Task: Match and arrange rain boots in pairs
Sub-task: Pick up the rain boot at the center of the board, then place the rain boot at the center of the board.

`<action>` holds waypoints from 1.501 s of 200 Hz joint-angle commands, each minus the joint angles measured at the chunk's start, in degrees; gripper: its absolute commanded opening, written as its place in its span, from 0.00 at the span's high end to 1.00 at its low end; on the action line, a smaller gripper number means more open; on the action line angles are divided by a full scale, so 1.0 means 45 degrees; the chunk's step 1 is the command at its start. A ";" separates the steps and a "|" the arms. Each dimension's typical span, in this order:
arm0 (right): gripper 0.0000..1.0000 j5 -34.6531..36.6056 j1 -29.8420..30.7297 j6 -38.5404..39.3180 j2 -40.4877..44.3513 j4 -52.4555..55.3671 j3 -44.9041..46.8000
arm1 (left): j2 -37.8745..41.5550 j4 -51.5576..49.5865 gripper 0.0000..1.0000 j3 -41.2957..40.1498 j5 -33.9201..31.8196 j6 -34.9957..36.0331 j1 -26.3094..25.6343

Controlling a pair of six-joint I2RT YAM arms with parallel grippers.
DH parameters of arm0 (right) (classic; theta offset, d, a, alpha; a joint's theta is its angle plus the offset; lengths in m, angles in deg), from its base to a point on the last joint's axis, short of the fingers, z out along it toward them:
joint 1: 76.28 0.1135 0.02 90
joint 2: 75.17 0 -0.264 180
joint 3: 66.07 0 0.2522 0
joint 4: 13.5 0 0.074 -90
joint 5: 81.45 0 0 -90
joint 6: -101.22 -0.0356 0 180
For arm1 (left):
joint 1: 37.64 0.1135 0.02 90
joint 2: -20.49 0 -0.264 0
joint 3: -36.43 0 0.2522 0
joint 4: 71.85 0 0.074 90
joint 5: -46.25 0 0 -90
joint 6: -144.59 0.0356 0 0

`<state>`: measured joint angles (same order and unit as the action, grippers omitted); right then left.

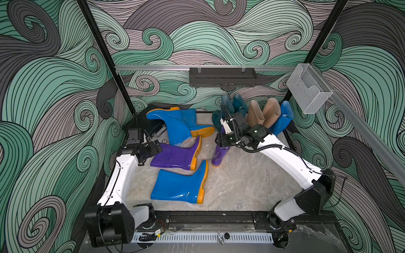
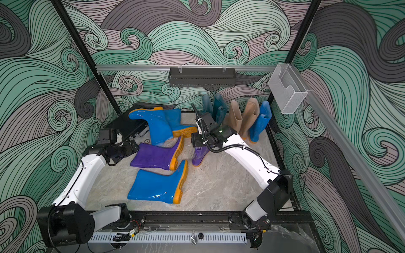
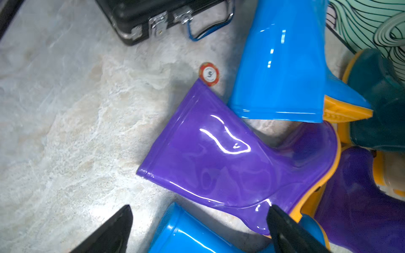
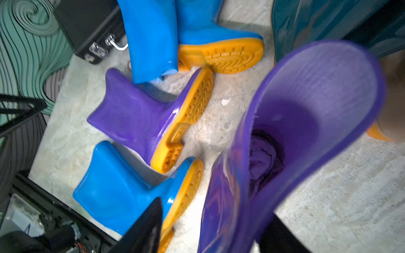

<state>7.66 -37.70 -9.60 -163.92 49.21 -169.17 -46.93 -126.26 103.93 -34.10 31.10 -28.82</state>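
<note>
Marbled counter (image 1: 241, 186) carries a blue boot (image 1: 179, 186) lying near-left and a lying purple boot (image 1: 175, 156) beside the spread left fingers (image 3: 116, 230). The right fingers (image 4: 144, 227) straddle the upright purple boot (image 4: 306, 131), grip unclear. Black case (image 3: 135, 13), far left, is latched.

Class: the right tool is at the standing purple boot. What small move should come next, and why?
Probably close the right tool on the upright purple boot: it straddles the shaft with a gap on one side, so nothing is gripped yet. Its mate lies nearby, unpaired.
</note>
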 commanded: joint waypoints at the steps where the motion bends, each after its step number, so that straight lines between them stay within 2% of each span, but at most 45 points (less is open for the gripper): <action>1: 0.59 -0.0086 0.0033 0.1185 0.0036 0.1105 -0.0336 | -0.0188 0.1117 0.03 -0.0643 0.0982 -0.0730 0.0783; 29: 0.85 -0.1026 0.0024 0.2106 0.0034 0.1447 -0.0556 | -0.1054 0.1607 0.03 -0.1042 0.1362 -0.1019 0.1562; 53: 1.00 -0.1691 0.0035 0.2800 0.0209 0.1625 -0.0758 | -0.2182 0.1528 0.03 -0.0950 0.2027 -0.0920 0.2058; 87: 1.00 -0.1383 -0.0062 0.3654 0.0326 0.2484 -0.1529 | -0.3600 0.2235 0.03 -0.1058 0.3024 -0.1146 0.2321; 123: 1.00 -0.1782 -0.0492 0.4060 -0.0020 0.2771 -0.2028 | -0.4298 0.2841 0.03 -0.1215 0.3377 -0.1318 0.2318; 152: 1.00 -0.1839 -0.0586 0.4322 -0.0517 0.2964 -0.2119 | -0.4951 0.3285 0.08 -0.1256 0.3846 -0.1466 0.2318; 163: 0.93 -0.1845 -0.0586 0.4353 -0.0677 0.3052 -0.2129 | -0.5163 0.3466 0.11 -0.1266 0.3958 -0.1630 0.2316; 173: 0.78 -0.1817 -0.0582 0.4316 -0.0723 0.3067 -0.2100 | -0.5338 0.3680 0.13 -0.1314 0.4103 -0.1758 0.2313; 186: 0.69 -0.1870 -0.0550 0.4280 -0.0711 0.3048 -0.2117 | -0.5526 0.3866 0.15 -0.1334 0.4205 -0.1888 0.2305; 200: 0.54 -0.1838 -0.0536 0.4290 -0.0637 0.2976 -0.2132 | -0.5667 0.4055 0.17 -0.1336 0.4336 -0.2031 0.2299; 218: 0.46 -0.1802 -0.0490 0.4314 -0.0446 0.2850 -0.2081 | -0.5793 0.4165 0.18 -0.1316 0.4427 -0.2086 0.2201; 235: 0.44 -0.1804 -0.0451 0.4321 -0.0249 0.2687 -0.1955 | -0.5751 0.4370 0.20 -0.1442 0.4575 -0.2085 0.2108; 257: 0.42 -0.1680 -0.0462 0.4297 0.0004 0.2425 -0.1681 | -0.5794 0.4732 0.36 -0.1496 0.5066 -0.2049 0.1989; 282: 0.41 -0.1667 -0.0456 0.4149 0.0195 0.2267 -0.1554 | -0.5628 0.5044 0.76 -0.1472 0.5789 -0.1883 0.1944; 300: 0.39 -0.1547 -0.0462 0.4080 0.0422 0.2178 -0.1456 | -0.5086 0.5130 0.95 -0.1504 0.5961 -0.1852 0.1910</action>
<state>-0.03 -39.93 8.63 -164.23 59.88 -176.62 -72.16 -103.92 97.61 -12.96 22.60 -19.07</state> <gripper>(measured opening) 0.600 0.148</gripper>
